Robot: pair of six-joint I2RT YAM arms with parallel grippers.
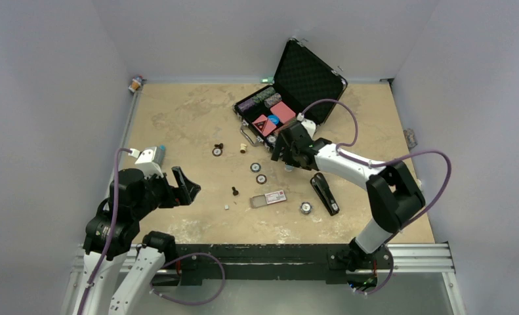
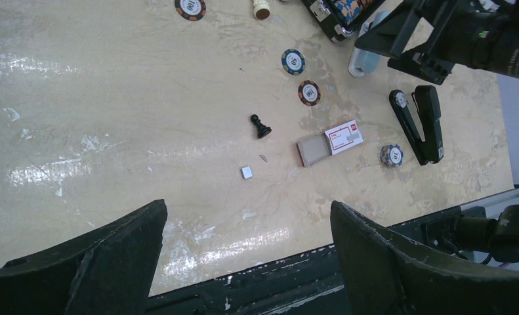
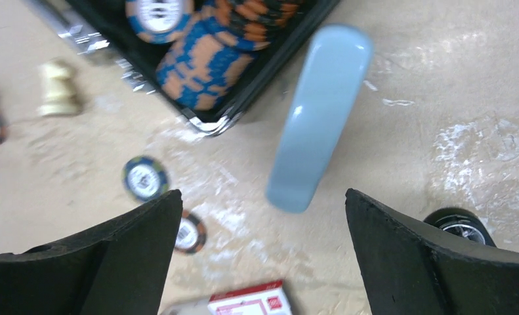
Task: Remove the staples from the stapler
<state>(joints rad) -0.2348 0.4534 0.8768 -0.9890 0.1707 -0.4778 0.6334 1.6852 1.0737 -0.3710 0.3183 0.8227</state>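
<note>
Stapler (image 1: pixel 324 193) splayed open, flat on table (image 1: pixel 178 118). Staples (image 2: pixel 247 172) well left of it, past staple box (image 1: pixel 268 198). Left gripper (image 1: pixel 186 186) and right gripper (image 3: pixel 262 203): jaws wide, empty. Right one is over teal case (image 3: pixel 319 111), beyond stapler.

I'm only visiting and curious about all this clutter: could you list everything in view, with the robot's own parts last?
stapler: one, black, swung open, right side of the table
staples: one small piece, silvery, near front
staple box: one, red and white, slid partly open, mid-table
poker chips: four loose, blue or dark-and-orange, scattered mid-table
pawn: one, black, mid-table
pale chess piece: one, cream, farther back
oblong case: one, pale blue, beside the carrying case
carrying case: one, black, lid open, far side, holding chip stacks
left gripper: black, open, empty
right gripper: black, open, above the oblong case
</note>
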